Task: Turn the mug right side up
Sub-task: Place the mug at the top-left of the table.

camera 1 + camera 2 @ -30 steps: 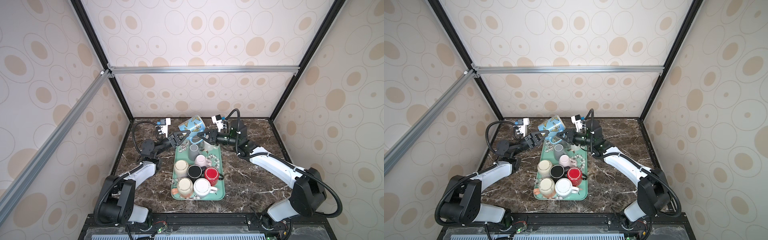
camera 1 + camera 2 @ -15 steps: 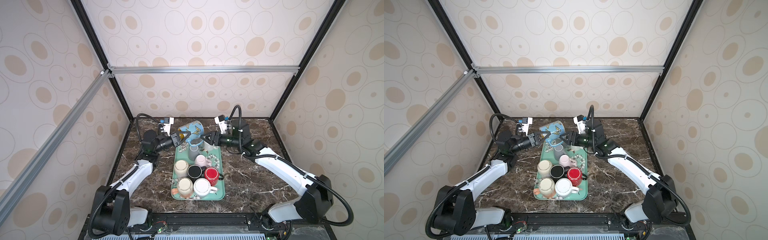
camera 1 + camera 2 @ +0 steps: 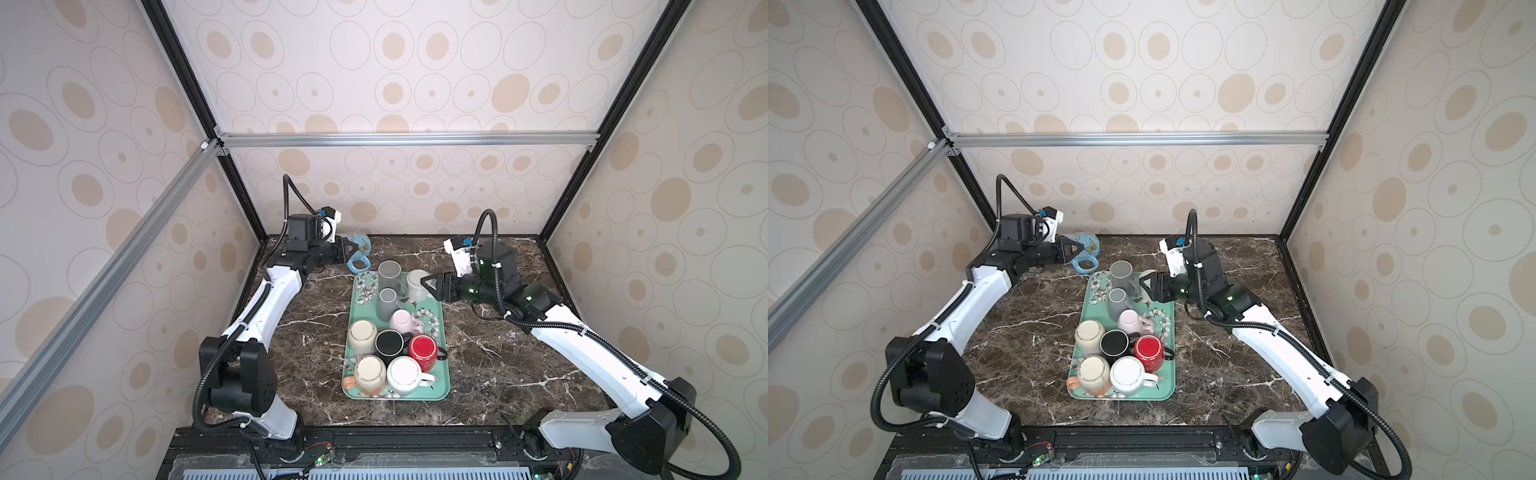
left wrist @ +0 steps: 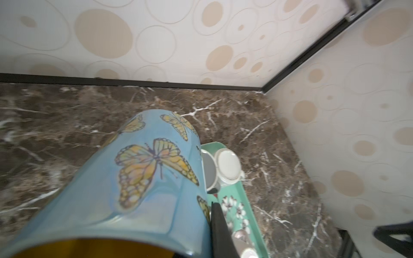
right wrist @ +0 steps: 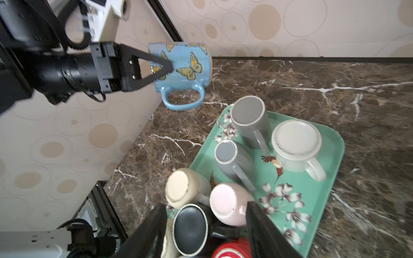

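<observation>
The mug (image 3: 360,243) (image 3: 1087,245) is light blue with yellow butterflies. It lies on its side well above the table, toward its far left, its handle (image 5: 182,100) hanging down. My left gripper (image 3: 347,251) (image 5: 167,66) is shut on its rim, with one finger (image 4: 220,230) outside the wall and the other hidden inside. In the left wrist view the mug (image 4: 145,174) fills the foreground. My right gripper (image 3: 428,286) (image 5: 205,214) is open and holds nothing. It hovers over the far right part of the tray, apart from the mug.
A green floral tray (image 3: 441,386) (image 5: 330,156) in the middle of the marble table carries several upside-down mugs: two grey (image 3: 389,272), an off-white one (image 3: 417,282), pink, cream, black, red and white. The back wall and left wall stand close behind the held mug.
The right gripper let go of the mug, opened and drew back to the right. The left arm carried the mug from above the tray's far end to the far left and lower.
</observation>
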